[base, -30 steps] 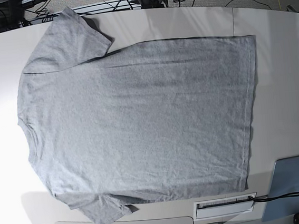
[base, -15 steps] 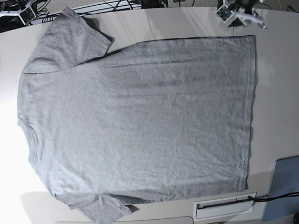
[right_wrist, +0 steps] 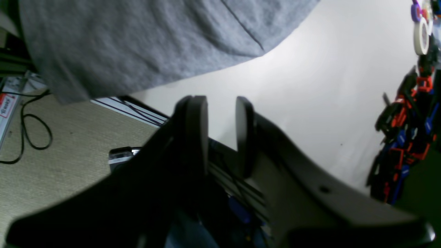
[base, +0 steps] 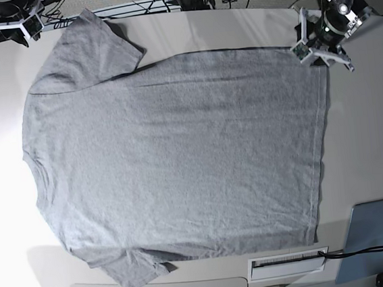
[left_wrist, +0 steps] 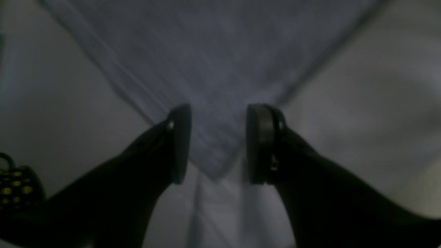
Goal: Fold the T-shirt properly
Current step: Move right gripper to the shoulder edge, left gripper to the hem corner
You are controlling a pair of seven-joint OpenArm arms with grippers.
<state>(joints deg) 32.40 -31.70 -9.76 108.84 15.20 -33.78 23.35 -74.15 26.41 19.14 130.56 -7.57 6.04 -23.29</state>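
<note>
The T-shirt point(base: 180, 165) lies flat on the white table, plain grey side up, with its neck at the left and its hem at the right. My left gripper point(base: 316, 50) hovers over the hem's far corner. In the left wrist view the left gripper point(left_wrist: 217, 143) is open, and the T-shirt corner point(left_wrist: 213, 103) shows between its black pads, blurred. My right gripper point(base: 12, 26) is at the far left table edge, beside the far sleeve. In the right wrist view the right gripper point(right_wrist: 222, 134) stands open with a narrow empty gap, and the sleeve point(right_wrist: 137, 44) lies just beyond it.
A blue-grey pad point(base: 380, 234) and a white slotted box point(base: 288, 264) sit at the near right. Cables run behind the table's far edge. The right wrist view shows carpet floor point(right_wrist: 51, 165) past the edge, tape rolls point(right_wrist: 422, 34) and red-black parts point(right_wrist: 403, 131).
Both arms have come in from the far edge. The left gripper moved across to hover over the hem's far corner. The right gripper moved in toward the far sleeve. The shirt has not moved.
</note>
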